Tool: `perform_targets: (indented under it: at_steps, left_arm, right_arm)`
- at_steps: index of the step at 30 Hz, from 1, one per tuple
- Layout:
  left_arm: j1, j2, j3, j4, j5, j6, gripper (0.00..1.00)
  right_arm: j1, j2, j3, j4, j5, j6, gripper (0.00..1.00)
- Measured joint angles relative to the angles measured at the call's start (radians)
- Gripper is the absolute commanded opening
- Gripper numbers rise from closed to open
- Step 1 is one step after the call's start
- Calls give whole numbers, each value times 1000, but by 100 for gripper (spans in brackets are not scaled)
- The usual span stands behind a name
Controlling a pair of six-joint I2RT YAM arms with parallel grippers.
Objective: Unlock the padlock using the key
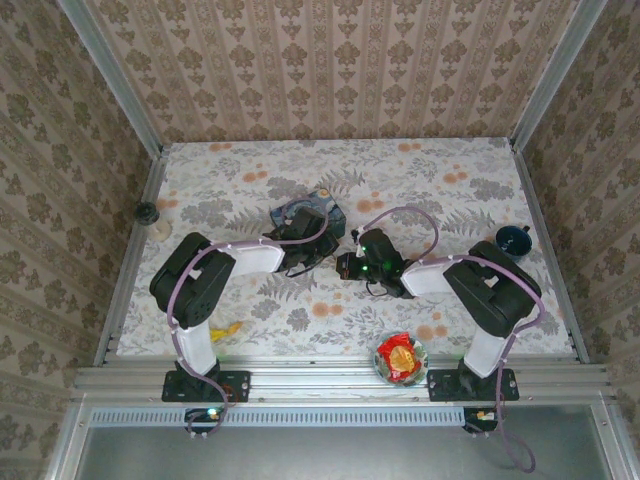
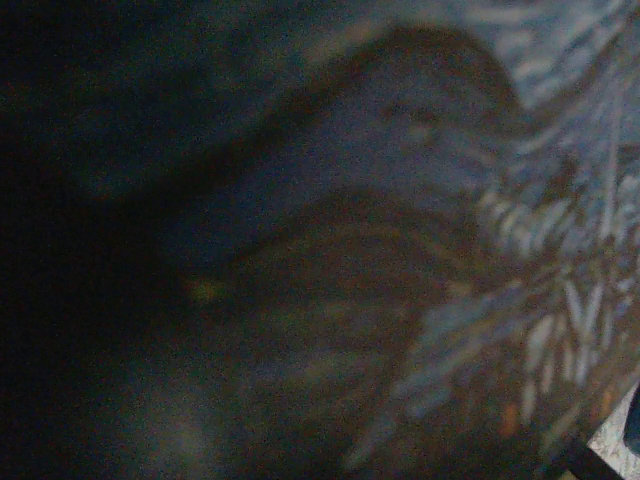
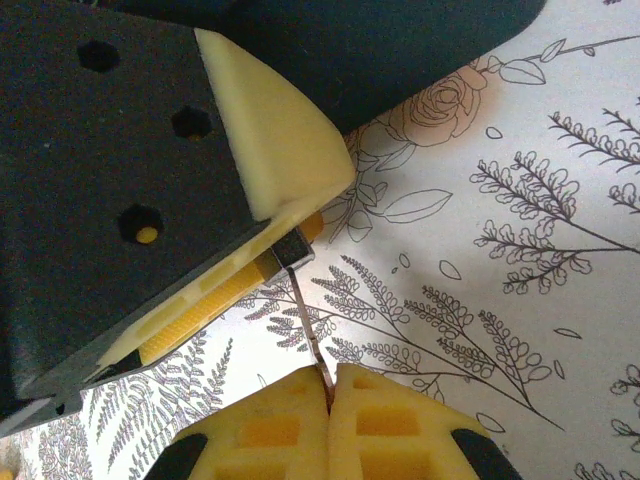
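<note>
In the right wrist view my right gripper (image 3: 330, 395) is shut on a thin metal key (image 3: 312, 330). The key's blade reaches up to a tiny black padlock (image 3: 296, 248). That padlock sits pinched between the cream and yellow fingers of my left gripper (image 3: 284, 240); its shackle is hidden. From above, the left gripper (image 1: 322, 262) and right gripper (image 1: 343, 266) meet tip to tip at mid table, just in front of the blue painted tin (image 1: 310, 213). The left wrist view is dark and blurred, with the tin's painted surface (image 2: 420, 200) very close.
A small blue dish-like object (image 1: 513, 239) sits at the right edge, a black knob (image 1: 147, 212) by the left wall. A bowl with a red wrapper (image 1: 400, 357) stands at the near edge by the right base. A yellow scrap (image 1: 228, 328) lies near the left base.
</note>
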Motion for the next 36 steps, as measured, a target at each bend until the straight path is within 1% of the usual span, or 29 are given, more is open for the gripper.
perform_targets:
  at_steps: [12, 21, 36]
  left_arm:
    - [9, 1, -4, 13, 0, -8, 12]
    - [11, 1, -4, 21, 12, -11, 11]
    - [13, 3, -4, 41, 23, -14, 11]
  right_arm:
    - [0, 30, -1, 61, 0, 0, 0]
    - [-15, 31, -54, 173, -3, 19, 0]
    - [-61, 68, -84, 304, -96, 72, 0]
